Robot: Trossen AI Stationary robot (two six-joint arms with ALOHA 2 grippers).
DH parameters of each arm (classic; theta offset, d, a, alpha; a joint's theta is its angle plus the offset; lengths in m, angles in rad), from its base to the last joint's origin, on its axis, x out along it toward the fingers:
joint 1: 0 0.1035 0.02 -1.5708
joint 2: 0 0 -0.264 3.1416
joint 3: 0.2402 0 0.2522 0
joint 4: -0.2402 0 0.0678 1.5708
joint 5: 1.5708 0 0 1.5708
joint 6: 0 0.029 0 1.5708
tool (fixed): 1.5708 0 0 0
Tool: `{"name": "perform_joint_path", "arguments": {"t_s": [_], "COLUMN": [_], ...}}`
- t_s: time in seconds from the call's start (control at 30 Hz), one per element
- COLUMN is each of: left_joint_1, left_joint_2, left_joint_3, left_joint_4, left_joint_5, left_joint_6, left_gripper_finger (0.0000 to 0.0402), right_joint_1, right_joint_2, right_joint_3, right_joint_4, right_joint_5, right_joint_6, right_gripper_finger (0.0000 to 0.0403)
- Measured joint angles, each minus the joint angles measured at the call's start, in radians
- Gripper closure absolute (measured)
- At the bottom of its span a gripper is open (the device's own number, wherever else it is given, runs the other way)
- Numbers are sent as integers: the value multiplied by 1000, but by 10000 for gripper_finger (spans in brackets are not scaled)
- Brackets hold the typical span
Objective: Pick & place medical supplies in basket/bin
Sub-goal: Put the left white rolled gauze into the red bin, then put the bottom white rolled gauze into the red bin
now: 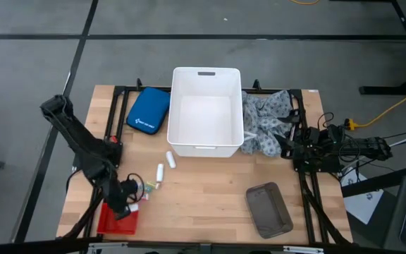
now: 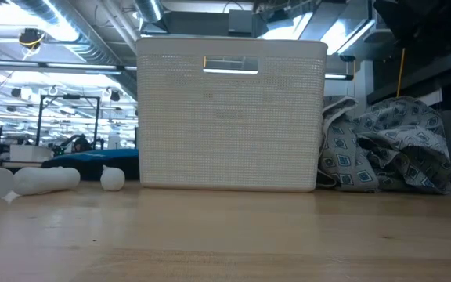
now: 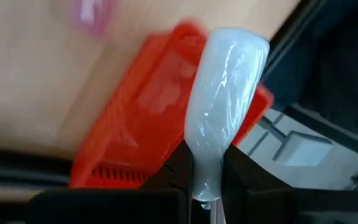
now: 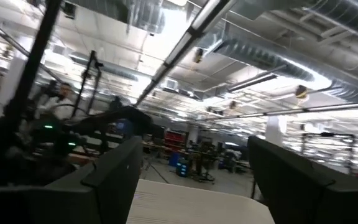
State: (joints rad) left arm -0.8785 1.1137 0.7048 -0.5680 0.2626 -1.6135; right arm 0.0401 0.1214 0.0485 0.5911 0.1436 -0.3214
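At front-left corner of wooden worktop (image 1: 210, 194): left gripper (image 3: 208, 186) low over flat red plastic tray (image 1: 115, 219), jaws clamped on plastic-wrapped white cylindrical roll (image 3: 224, 106) near one end. Deep white rectangular plastic tub (image 1: 205, 111) well apart, at worktop rear centre. Lower roll into red tray right below, then let go. Right gripper (image 1: 287, 148) parked beside grey-and-white patterned cloth (image 1: 265, 121), jaws apart.

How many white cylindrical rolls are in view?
3. A nearer roll and a farther roll lie on the wooden table before the deep white plastic tub's left corner. The third roll is shut in the left tool over a red plastic tray. Others may be hidden.
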Motion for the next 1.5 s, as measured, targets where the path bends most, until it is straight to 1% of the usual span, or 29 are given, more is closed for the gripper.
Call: {"name": "perform_joint_path", "arguments": {"t_s": [0.13,0.3,0.47,0.67,0.73,0.9,0.97,1.03,1.2,1.27,1.43,1.5], "left_joint_1": [-62,-98,-117,-123,-123,-123,-125,-132,-148,-155,-177,-180], "left_joint_2": [55,105,142,145,145,145,145,137,75,41,-30,-55], "left_joint_3": [0,0,0,0,0,0,0,0,28,47,88,89], "left_joint_4": [77,88,56,20,17,18,18,18,15,-4,-118,-158], "left_joint_5": [-7,-56,-61,-63,-64,-74,-101,-155,-282,-328,-383,-445], "left_joint_6": [-94,-167,-191,-198,-193,-138,-85,-21,121,162,242,301], "left_gripper_finger": [366,354,311,252,237,208,202,197,199,201,203,203], "right_joint_1": [0,0,0,0,0,0,0,0,0,0,0,0], "right_joint_2": [0,0,0,0,0,0,0,0,0,0,0,0], "right_joint_3": [0,0,0,0,0,0,0,0,0,0,0,0], "right_joint_4": [1,36,53,53,53,52,52,52,52,52,44,18], "right_joint_5": [56,82,85,86,114,247,294,321,303,302,301,293], "right_joint_6": [-36,-61,-61,-60,-47,46,68,100,232,257,273,310], "right_gripper_finger": [110,111,111,111,111,111,111,111,111,111,111,111]}}
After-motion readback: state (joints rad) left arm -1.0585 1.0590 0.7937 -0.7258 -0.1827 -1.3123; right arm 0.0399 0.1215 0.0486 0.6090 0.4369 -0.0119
